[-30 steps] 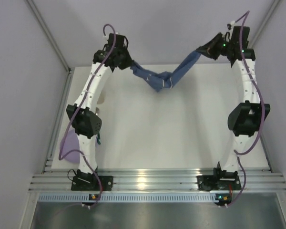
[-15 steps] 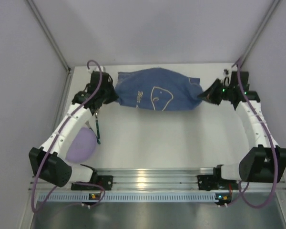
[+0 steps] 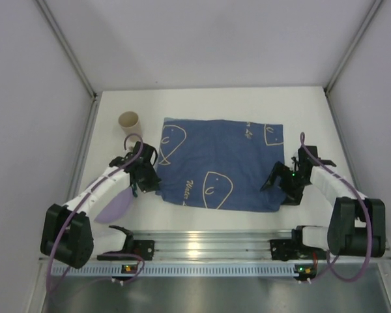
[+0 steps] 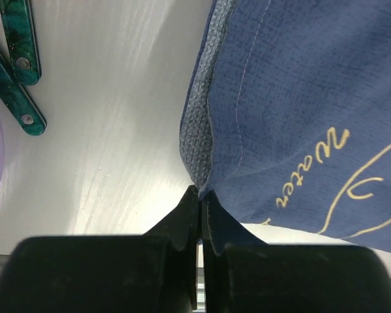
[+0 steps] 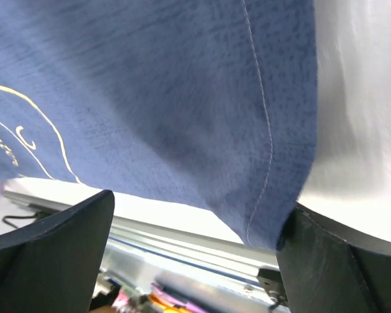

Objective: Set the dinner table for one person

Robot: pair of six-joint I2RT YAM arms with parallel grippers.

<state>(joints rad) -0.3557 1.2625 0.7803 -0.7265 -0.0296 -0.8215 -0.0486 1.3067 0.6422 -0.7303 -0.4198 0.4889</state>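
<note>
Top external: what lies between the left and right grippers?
The dark blue placemat, spread flat on the white dinner table, fills the stretch from the left gripper to the right gripper. Clearest in the top external view.

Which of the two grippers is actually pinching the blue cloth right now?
The left gripper: its jaws are shut on the near-left corner of the blue cloth. The right gripper stands with its jaws wide apart, the cloth lying loose between them.
</note>
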